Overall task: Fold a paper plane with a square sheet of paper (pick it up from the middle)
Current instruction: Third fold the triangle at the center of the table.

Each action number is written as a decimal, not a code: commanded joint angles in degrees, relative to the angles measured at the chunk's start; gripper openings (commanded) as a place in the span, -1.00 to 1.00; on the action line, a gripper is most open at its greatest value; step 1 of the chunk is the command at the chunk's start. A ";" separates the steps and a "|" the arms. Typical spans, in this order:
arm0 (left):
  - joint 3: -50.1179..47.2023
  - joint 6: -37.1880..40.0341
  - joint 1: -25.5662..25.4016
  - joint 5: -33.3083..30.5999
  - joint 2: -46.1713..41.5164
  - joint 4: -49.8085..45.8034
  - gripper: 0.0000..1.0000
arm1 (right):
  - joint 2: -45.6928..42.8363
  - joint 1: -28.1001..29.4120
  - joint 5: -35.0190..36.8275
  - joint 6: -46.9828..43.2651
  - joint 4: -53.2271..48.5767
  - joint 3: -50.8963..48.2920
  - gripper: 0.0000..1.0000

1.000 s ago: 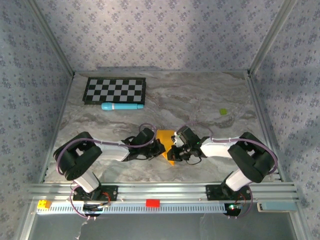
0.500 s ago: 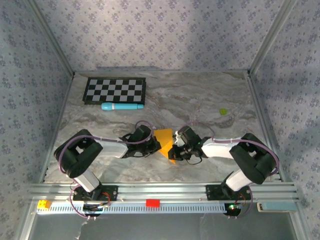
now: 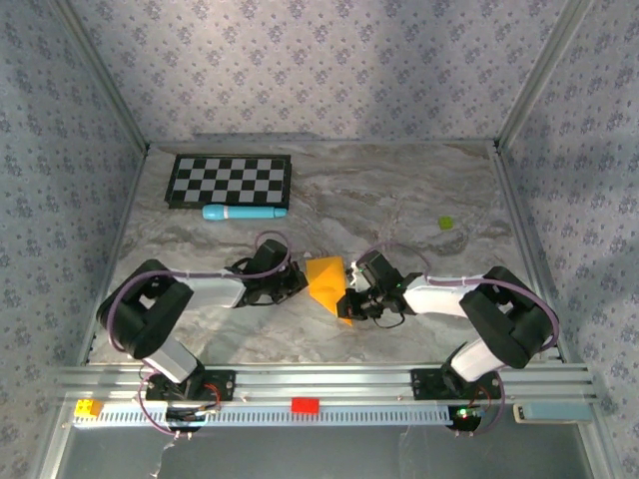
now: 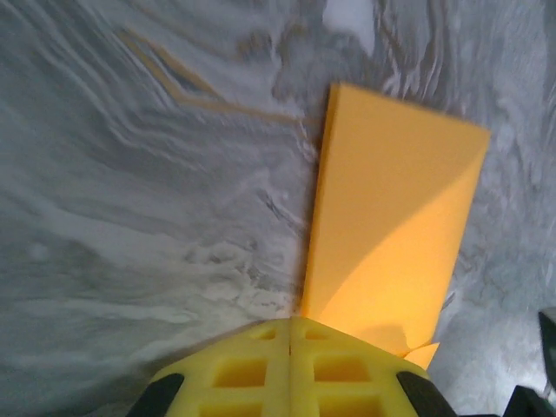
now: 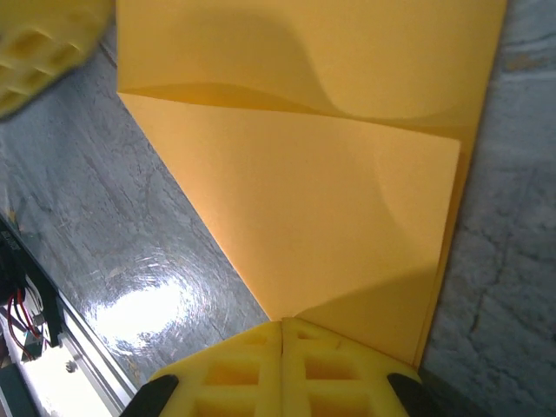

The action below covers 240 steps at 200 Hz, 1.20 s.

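The orange paper [image 3: 324, 282], folded and creased, lies mid-table between both grippers. In the left wrist view the orange paper [image 4: 391, 226] spreads out just beyond my left gripper [image 4: 290, 323], whose yellow jaws are pressed together with nothing seen between them. That left gripper [image 3: 298, 285] sits at the paper's left edge. My right gripper [image 3: 349, 299] is at the paper's lower right. Its jaws [image 5: 282, 323] are shut, and a corner of the layered orange paper [image 5: 330, 191] runs into their seam. A raised flap curves across the far part.
A black-and-white checkerboard [image 3: 230, 180] lies at the back left with a light-blue cylinder [image 3: 245, 212] in front of it. A tiny yellow-green bit [image 3: 446, 224] sits at the right. Metal frame walls border the marble table [image 3: 399, 190].
My left gripper has drawn back to the left, off the paper to its left edge. The right gripper has stayed on the paper, which now shows wider.
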 commanded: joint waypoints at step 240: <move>1.52 0.81 -7.39 -4.30 4.91 -4.11 -1.00 | 5.97 -0.64 -4.32 -4.92 -7.67 11.99 -0.85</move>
